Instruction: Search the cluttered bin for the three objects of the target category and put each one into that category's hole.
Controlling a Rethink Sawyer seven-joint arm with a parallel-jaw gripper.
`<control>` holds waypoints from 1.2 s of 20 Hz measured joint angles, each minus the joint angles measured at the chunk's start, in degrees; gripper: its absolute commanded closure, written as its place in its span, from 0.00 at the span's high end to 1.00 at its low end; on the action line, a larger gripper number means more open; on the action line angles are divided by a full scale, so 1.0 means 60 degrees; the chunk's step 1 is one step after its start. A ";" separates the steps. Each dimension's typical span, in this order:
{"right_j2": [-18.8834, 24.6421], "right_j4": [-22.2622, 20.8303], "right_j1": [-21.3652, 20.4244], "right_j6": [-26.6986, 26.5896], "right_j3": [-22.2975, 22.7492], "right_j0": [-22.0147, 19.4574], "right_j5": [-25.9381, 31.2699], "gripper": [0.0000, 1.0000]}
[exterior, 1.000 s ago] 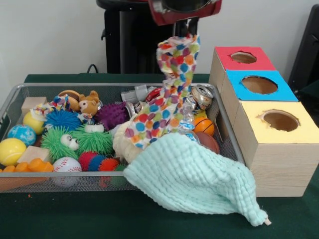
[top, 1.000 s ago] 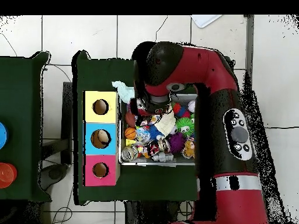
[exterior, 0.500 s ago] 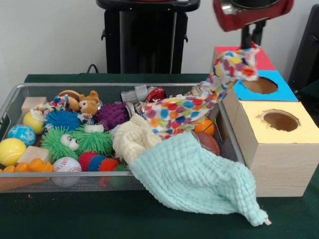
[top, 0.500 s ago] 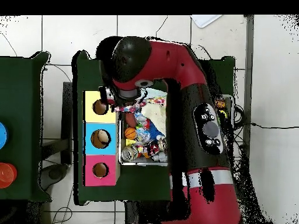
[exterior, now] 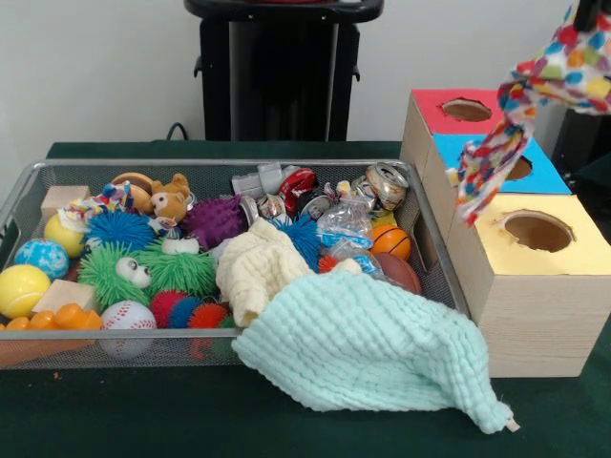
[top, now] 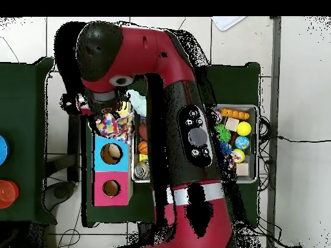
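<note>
Above the yellow-topped box, limp polka-dot cloth hangs; gripper's grip indiscernible.

In the front view, the wire bin sits on the tabletop with the row of three hole boxes just beside it on the right. A knit cloth drapes over the bin's near right rim. A dotted cloth hangs above the boxes.
</note>
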 measured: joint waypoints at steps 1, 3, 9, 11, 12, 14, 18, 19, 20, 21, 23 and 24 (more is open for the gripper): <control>0.0000 0.0077 -0.0024 0.0039 -0.0092 0.0044 0.0266 0.00; -0.0003 0.0206 -0.0083 0.0110 -0.0212 0.0106 0.0656 0.00; -0.0200 0.0271 -0.0441 0.0161 0.0048 0.0061 0.0096 0.00; -0.0275 0.0253 -0.0516 0.0161 0.0199 0.0023 -0.0406 0.00; -0.0328 0.0245 -0.0546 0.0161 0.0299 -0.0007 -0.0833 0.00; -0.0426 0.0198 -0.0556 0.0163 0.0431 -0.0059 -0.1727 0.00; -0.0572 -0.0086 -0.0513 0.0163 0.0538 -0.0117 -0.3130 0.00; -0.0623 -0.0200 -0.0483 0.0163 0.0538 -0.0121 -0.3444 0.00; -0.0649 -0.0249 -0.0467 0.0163 0.0538 -0.0123 -0.3567 0.00; -0.0683 -0.0302 -0.0439 0.0163 0.0540 -0.0124 -0.3702 0.00; -0.0766 -0.0347 -0.0321 0.0163 0.0541 -0.0139 -0.3912 0.00; -0.0774 -0.0345 -0.0301 0.0163 0.0540 -0.0143 -0.3916 0.00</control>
